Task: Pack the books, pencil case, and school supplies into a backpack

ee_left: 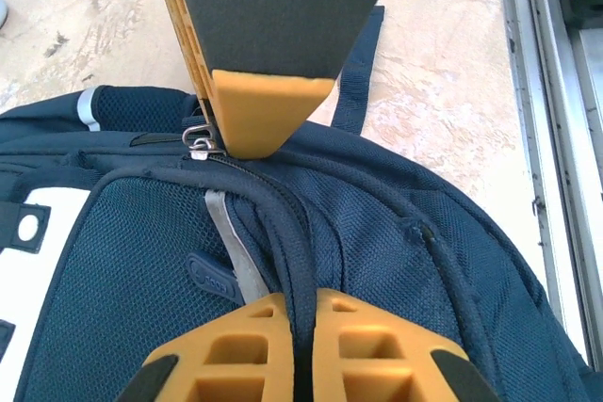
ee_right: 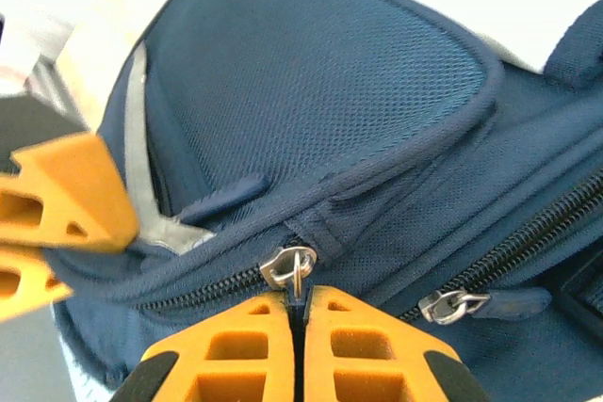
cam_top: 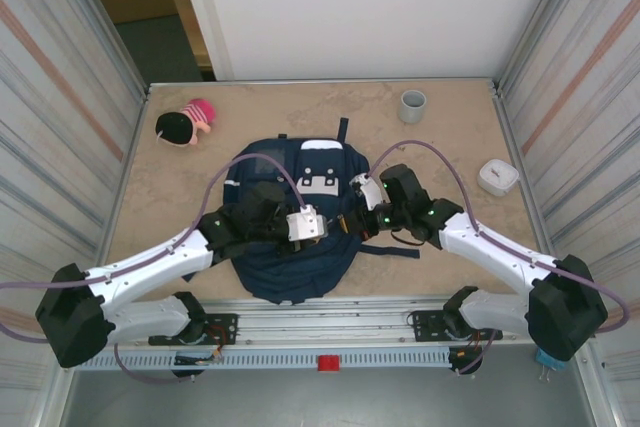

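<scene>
The navy backpack (cam_top: 285,272) lies flat in the middle of the table (cam_top: 175,187), and both arms meet over its right side. The left tool (ee_left: 300,322) is pressed together on a dark piped ridge (ee_left: 283,233) of the backpack's fabric, which runs up away from its fingertips. The right tool (ee_right: 298,317) is pinched shut on the tab of a silver zipper pull (ee_right: 290,265), which sits just beyond its fingertips at the edge of the front pocket. A second zipper pull (ee_right: 452,305) lies loose just beside it.
</scene>
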